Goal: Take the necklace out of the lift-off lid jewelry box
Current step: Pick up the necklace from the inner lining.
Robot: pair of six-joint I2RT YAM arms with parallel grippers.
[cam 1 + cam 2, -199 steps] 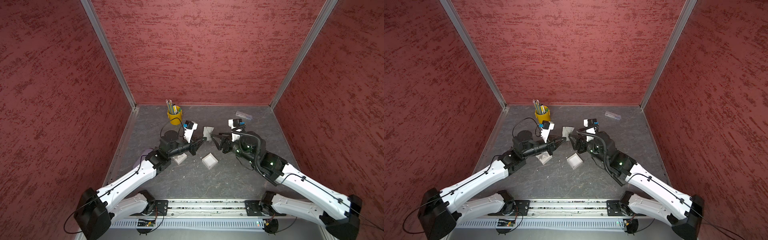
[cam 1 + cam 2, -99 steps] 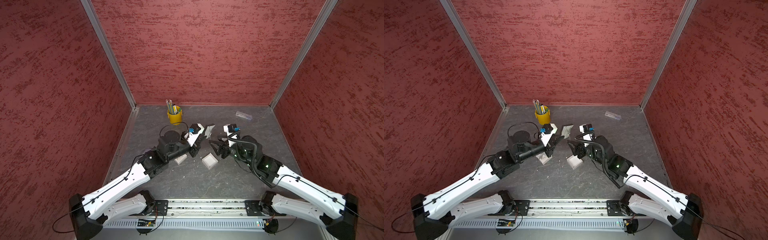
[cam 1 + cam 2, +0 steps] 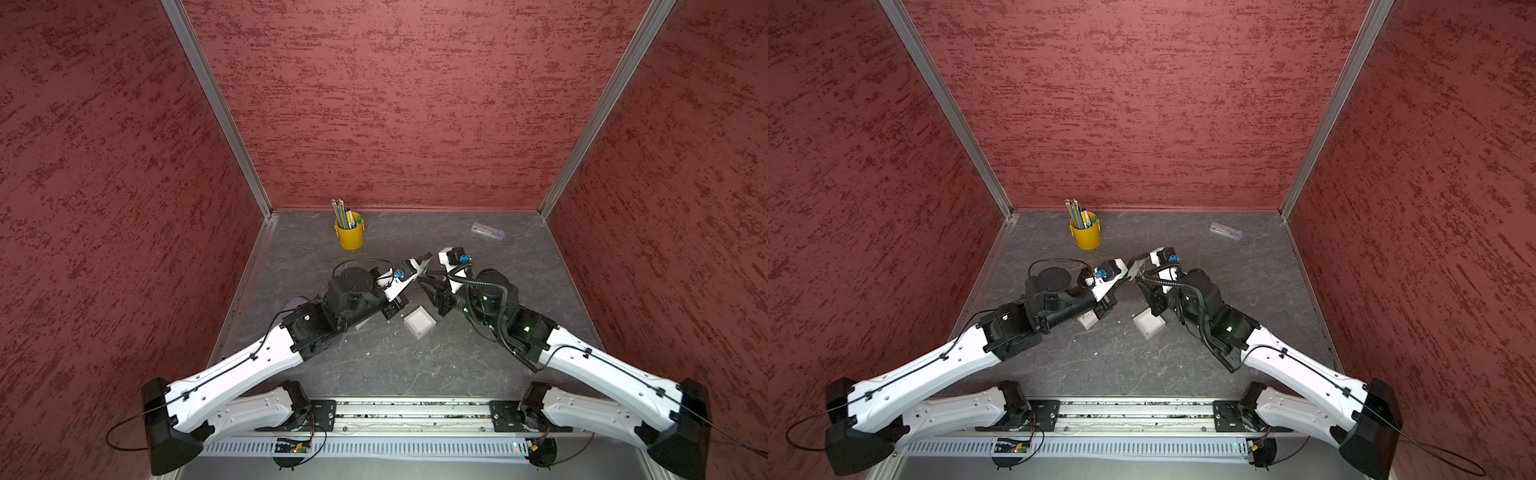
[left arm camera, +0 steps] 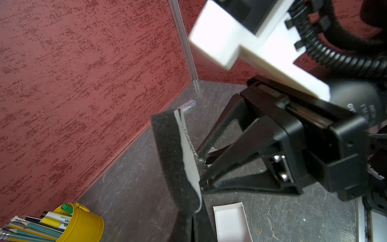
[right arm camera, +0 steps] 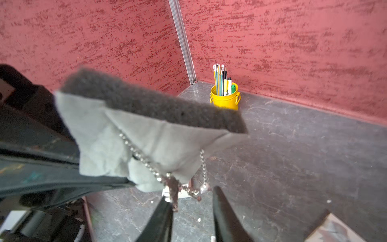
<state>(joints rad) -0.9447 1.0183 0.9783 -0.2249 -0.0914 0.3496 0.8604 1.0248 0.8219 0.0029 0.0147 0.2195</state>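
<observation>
Far left at the back, the yellow cup (image 3: 350, 235) of pencils stands upright on the grey surface (image 3: 374, 365), close to the corner. Moving in, the left arm reaches over the middle. The left hand (image 4: 195, 227) is clamped tight on the lower end of the pad (image 4: 171, 155), a slab of black foam with a grey cloth face, lifted clear of the surface and tilted.

And there is the necklace (image 5: 146, 161), out of the box and strung across that cloth face. Its silver chain runs down to a bunched end that dangles off the pad's low edge.

Under the left arm a white box part (image 3: 1087, 321) peeks out. Just beside it, between the two arms, a second white box half (image 3: 419, 322) lies open side up on the surface — which is lid and which is base, I cannot tell.

Now the right hand (image 5: 191, 196): fingers apart with a clear gap between them, tips up at the dangling end of the chain. In the right wrist view that end touches one fingertip (image 5: 167, 203), and the left wrist view has the chain sitting between the two fingers — not clamped on it.

Far right at the back, a clear tube (image 3: 487, 230) lies flat, well apart from everything.
</observation>
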